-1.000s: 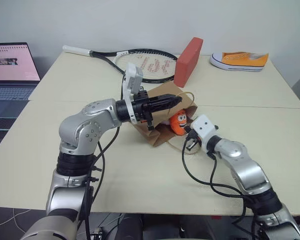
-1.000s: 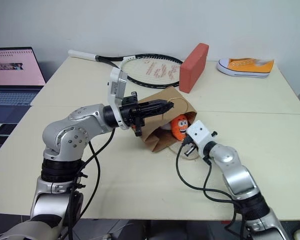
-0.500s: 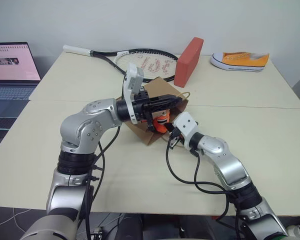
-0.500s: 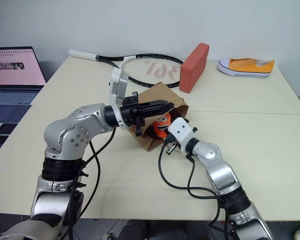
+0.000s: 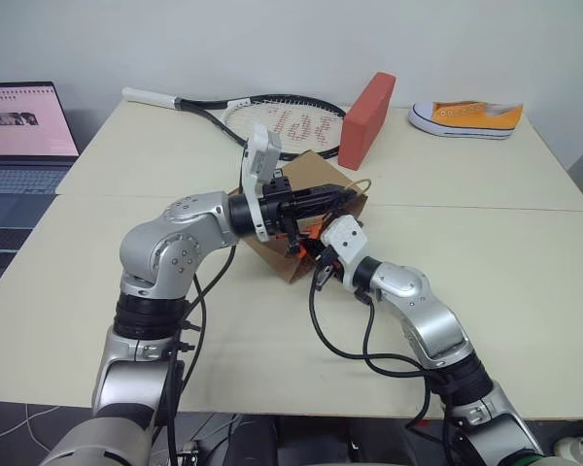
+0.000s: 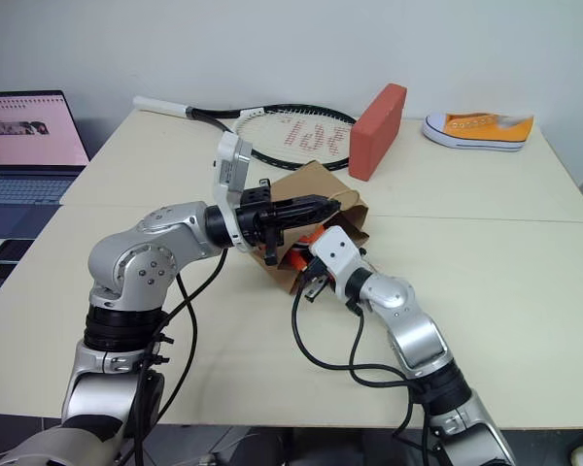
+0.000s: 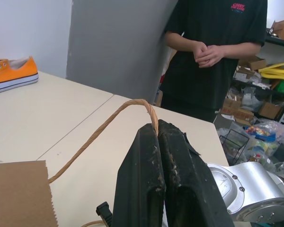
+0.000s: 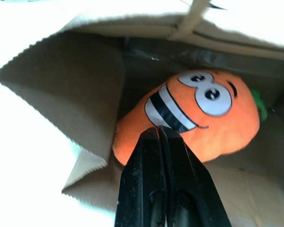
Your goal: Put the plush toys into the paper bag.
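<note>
While left pincer [image 7: 158, 142] clamped on bag [image 5: 311, 180] handle, right pincer [image 8: 162, 142], closed, empty: nudge carrot [image 8: 203, 118] deeper w/o crushing mouth.

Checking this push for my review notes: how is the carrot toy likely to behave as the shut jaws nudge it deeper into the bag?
The carrot toy looks soft and stuffed, so it will probably dent under the right gripper rather than slide cleanly. Its rounded shape may let it roll sideways. It seems light, and the paper bag, hung by a handle from the left gripper, may flex or shift.
</note>
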You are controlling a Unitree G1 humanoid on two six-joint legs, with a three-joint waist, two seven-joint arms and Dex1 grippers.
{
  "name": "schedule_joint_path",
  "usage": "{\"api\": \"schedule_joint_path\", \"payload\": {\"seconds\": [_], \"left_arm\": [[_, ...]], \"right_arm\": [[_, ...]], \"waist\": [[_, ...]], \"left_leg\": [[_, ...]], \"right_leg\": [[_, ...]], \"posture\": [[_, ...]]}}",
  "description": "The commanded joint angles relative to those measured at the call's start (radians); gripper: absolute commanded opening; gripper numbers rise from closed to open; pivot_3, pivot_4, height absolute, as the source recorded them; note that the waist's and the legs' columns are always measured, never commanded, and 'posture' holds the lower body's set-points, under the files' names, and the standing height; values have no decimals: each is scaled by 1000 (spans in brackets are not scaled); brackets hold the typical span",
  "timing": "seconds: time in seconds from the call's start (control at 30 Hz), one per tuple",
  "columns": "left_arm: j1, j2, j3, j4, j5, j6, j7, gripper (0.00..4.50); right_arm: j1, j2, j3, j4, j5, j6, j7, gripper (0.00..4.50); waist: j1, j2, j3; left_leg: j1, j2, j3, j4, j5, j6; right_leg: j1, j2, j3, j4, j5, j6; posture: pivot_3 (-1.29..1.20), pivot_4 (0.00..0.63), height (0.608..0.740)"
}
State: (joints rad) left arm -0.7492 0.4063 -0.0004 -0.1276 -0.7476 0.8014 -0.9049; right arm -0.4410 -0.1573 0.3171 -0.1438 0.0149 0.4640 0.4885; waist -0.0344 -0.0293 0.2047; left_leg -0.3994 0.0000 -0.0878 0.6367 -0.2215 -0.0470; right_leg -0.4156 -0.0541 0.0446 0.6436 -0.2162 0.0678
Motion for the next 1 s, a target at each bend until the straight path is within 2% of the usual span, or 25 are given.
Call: {"api": "schedule_joint_path", "payload": {"seconds": [0.03,0.5,0.67,0.77,1.0], "left_arm": [[-13,4,31,-15,-19,-9,5,0],[-4,0,28,-8,-7,-17,21,0],[-4,1,26,-4,-2,-22,21,0],[1,0,23,-7,0,-25,22,0],[3,0,23,-9,2,-27,23,0]], "right_arm": [[-1,11,-21,-18,7,-21,-19,46],[80,-153,-149,-290,151,157,65,46],[127,-258,-266,-351,221,241,94,46],[148,-316,-311,-326,232,261,94,630],[172,-396,-272,-314,217,252,127,3095]], "waist": [[0,0,0],[2,0,0],[3,0,0],[3,0,0],[-1,0,0]], "left_leg": [[0,0,0,0,0,0],[0,0,0,0,0,0],[0,0,0,0,0,0],[0,0,0,0,0,0],[0,0,0,0,0,0]], "right_leg": [[0,0,0,0,0,0],[0,0,0,0,0,0],[0,0,0,0,0,0],[1,0,0,0,0,0],[0,0,0,0,0,0]], "posture": [[0,150,740],[0,150,740],[0,150,740],[0,150,740],[0,150,740]]}}
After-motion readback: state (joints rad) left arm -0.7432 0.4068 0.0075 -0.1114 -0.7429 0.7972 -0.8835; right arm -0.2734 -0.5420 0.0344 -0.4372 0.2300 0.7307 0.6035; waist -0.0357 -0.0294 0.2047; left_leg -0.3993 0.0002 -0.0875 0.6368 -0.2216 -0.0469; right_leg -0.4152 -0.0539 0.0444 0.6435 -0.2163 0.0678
